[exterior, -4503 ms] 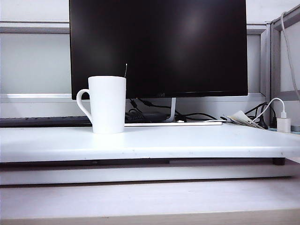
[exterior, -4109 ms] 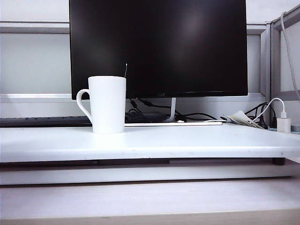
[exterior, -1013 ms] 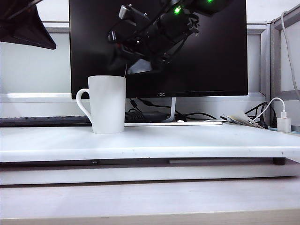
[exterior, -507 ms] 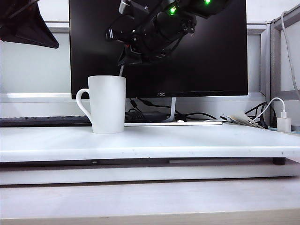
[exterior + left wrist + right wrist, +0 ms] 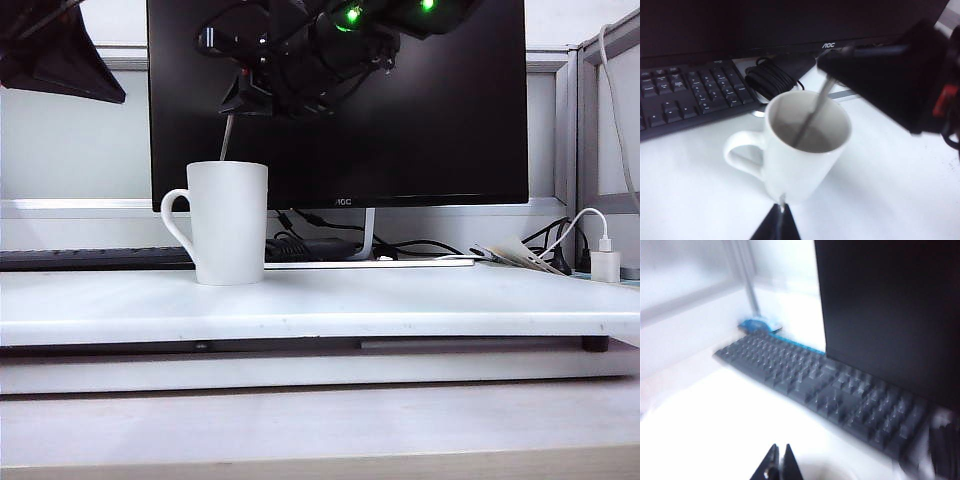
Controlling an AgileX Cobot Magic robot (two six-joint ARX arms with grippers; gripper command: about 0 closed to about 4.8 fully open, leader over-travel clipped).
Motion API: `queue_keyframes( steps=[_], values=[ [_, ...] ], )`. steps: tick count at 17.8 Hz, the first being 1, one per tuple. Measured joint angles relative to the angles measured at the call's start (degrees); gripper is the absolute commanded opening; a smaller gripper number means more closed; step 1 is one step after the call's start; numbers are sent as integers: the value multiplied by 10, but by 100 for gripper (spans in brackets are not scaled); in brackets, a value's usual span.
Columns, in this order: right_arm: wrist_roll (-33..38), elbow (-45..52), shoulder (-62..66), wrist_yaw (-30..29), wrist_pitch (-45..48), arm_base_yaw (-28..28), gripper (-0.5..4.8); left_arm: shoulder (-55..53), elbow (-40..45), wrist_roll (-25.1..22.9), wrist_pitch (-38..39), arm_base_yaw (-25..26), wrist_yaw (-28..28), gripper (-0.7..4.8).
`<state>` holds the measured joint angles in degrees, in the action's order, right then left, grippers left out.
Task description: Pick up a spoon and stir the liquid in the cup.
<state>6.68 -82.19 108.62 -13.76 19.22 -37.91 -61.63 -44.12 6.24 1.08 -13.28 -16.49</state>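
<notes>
The cup (image 5: 228, 222), a tall white mug with its looped handle on the left, stands on the white desk (image 5: 400, 300). The spoon (image 5: 227, 138) shows as a thin grey handle that rises tilted from the cup's mouth. My right gripper (image 5: 238, 106) hangs just above the cup, shut on the handle's top. In the left wrist view the spoon (image 5: 812, 116) slants down into the cup (image 5: 800, 155) from the right gripper (image 5: 832, 64). The left gripper (image 5: 781, 216) hovers shut beside the cup, apart from it. The spoon's bowl is hidden inside the cup.
A large black monitor (image 5: 400, 120) stands right behind the cup, with coiled cables (image 5: 300, 245) at its foot. A black keyboard (image 5: 685, 95) lies behind the cup. A white charger (image 5: 604, 262) sits at the far right. The left arm (image 5: 55, 55) hangs at the top left.
My right gripper has shut on the spoon handle and moved left over the cup. The handle's top has swung from the cup's right rim toward its left side.
</notes>
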Motion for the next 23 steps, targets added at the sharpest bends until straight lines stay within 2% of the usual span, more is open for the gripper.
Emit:
queue_keyframes(
  steps=[3,5,8,11,13,16,17,18,20,23],
  values=[
    [-43,-1,-19,45,-103,3,-8,0,0,0,0,0,0,-5],
    [-64,0,-19,85,-90,5,-8,0,0,0,0,0,0,-5],
    [-54,-2,5,76,21,-5,-8,0,0,0,0,0,0,-5],
    [-46,-2,6,55,-1,-16,-8,0,0,0,0,0,0,-5],
    [-70,-8,-10,50,-79,-6,-8,0,0,0,0,0,0,-5],
    [-93,-16,-15,99,-86,10,-8,0,0,0,0,0,0,-5],
    [-103,-16,-7,101,-54,5,-8,0,0,-1,0,0,0,-5],
    [-102,-16,-2,86,-44,3,-8,0,0,-1,0,0,0,-5],
    [-86,-19,2,17,-50,-1,-8,0,0,-1,0,0,0,-5],
    [-90,-63,1,-30,-160,7,-8,0,0,-1,0,0,0,-5]
  ],
)
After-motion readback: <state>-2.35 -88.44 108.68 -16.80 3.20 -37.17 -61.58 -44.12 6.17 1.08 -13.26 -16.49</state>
